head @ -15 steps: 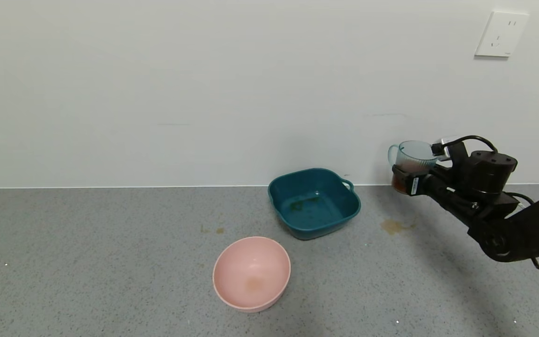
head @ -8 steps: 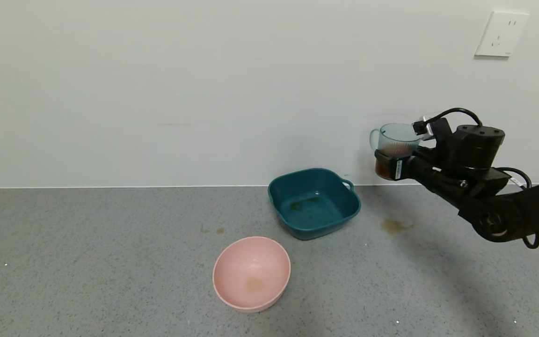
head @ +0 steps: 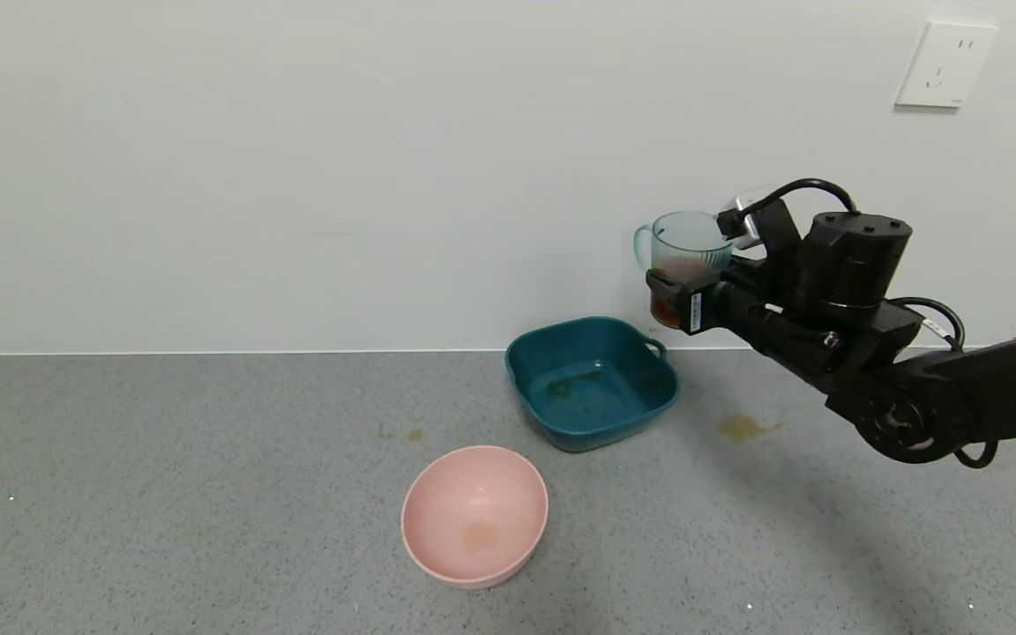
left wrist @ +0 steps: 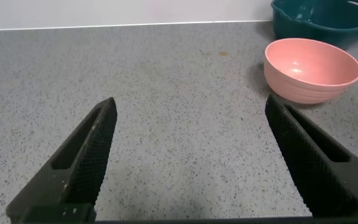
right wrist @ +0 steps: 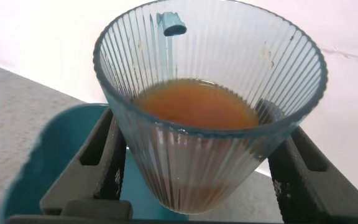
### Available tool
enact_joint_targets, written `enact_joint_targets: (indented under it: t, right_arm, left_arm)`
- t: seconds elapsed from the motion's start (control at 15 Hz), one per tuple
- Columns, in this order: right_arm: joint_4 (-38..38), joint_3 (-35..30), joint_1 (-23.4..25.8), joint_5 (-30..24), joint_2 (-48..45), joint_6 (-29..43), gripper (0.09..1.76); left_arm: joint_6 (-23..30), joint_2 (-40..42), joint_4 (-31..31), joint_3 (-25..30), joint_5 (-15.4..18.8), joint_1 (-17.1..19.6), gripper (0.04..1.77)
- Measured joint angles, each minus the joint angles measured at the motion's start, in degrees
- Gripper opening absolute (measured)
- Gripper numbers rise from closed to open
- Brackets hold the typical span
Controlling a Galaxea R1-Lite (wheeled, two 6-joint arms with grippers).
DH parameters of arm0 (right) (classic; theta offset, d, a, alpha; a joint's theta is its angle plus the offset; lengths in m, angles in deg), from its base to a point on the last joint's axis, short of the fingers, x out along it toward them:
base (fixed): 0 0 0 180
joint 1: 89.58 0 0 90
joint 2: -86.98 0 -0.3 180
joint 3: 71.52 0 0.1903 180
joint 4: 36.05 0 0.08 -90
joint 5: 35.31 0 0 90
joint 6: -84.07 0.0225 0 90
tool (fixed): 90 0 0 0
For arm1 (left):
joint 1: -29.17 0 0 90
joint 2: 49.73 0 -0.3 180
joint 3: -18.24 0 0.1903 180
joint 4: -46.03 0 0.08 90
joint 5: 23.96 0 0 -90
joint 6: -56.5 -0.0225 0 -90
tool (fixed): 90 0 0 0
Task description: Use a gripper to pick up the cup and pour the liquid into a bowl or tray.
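Observation:
My right gripper [head: 680,295] is shut on the ribbed pale blue cup [head: 683,251] and holds it upright in the air, above the right rim of the teal basin [head: 592,381]. The cup [right wrist: 210,93] holds reddish-brown liquid [right wrist: 194,104], about half full; the fingers [right wrist: 101,158] press on both sides. The pink bowl [head: 474,514] sits on the counter, nearer me and to the left of the cup, with a faint stain inside. My left gripper [left wrist: 191,121] is open and empty, low over the counter, with the pink bowl [left wrist: 312,68] ahead of it.
The grey speckled counter [head: 164,494] meets a white wall at the back. A brown spill stain [head: 742,428] lies right of the teal basin, with small spots [head: 398,433] left of it. A wall socket [head: 945,63] is at upper right.
My right gripper has carried the cup up and to the left, from near the wall at the right to over the teal basin's right rim. The left arm has not moved.

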Motion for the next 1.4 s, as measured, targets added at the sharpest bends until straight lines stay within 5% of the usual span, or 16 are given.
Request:
enact_joint_targets:
  t: [0.73, 1.4]
  right_arm:
    - [0.09, 0.77, -11.19, 4.12, 0.65, -2.65, 1.34]
    - [2.13, 1.62, -13.79, 4.60, -0.44, -3.12, 1.34]
  left_arm:
    - [0.00, 0.00, 0.00, 0.00, 0.00, 0.00, 1.72]
    - [0.00, 0.00, 0.00, 0.00, 0.00, 0.00, 1.72]
